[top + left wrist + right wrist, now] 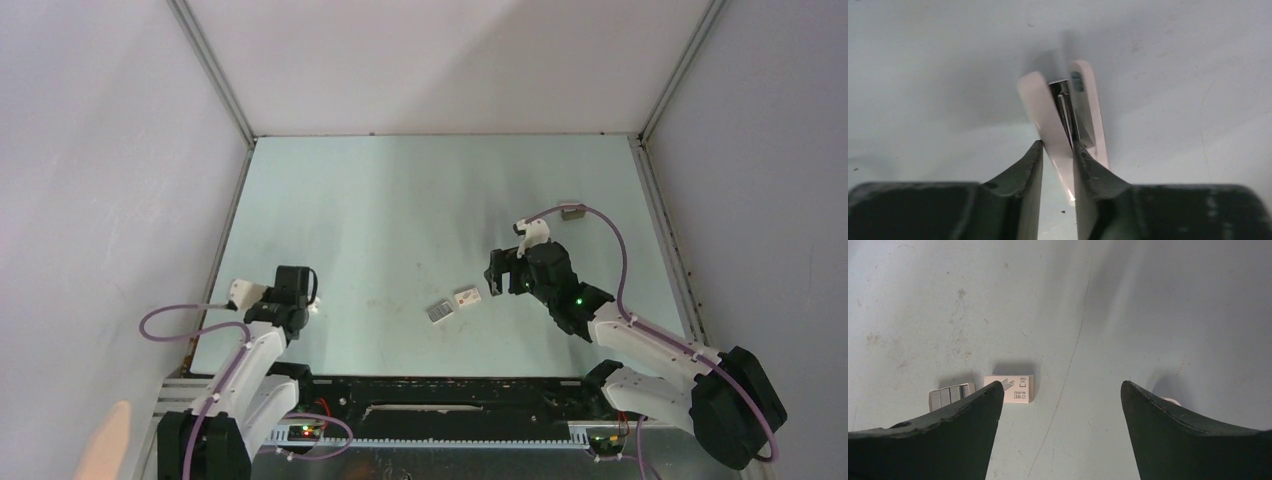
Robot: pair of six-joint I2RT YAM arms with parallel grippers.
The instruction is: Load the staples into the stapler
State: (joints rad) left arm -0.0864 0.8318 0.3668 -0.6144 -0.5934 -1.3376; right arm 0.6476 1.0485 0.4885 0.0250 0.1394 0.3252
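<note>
- So far the staples [440, 312] lie loose on the worktop [380, 220] as a small grey block. As far as I can see, none are in the stapler yet.
- Just right of the staples sits a small printed box [466, 297].
- Further right of the staples, past the box, the right hand [500, 275] hovers with its fingers [963, 420] spread wide, holding nothing.
- Well left of the staples, the left hand [1057, 147] is pinched narrow on one arm of the stapler [1048, 120], which is still shut over its metal channel [1064, 107].
- My judgement is that the stapler is gripped but not yet opened. Lifting the staples, seating them in the metal channel and closing up all remain.
</note>
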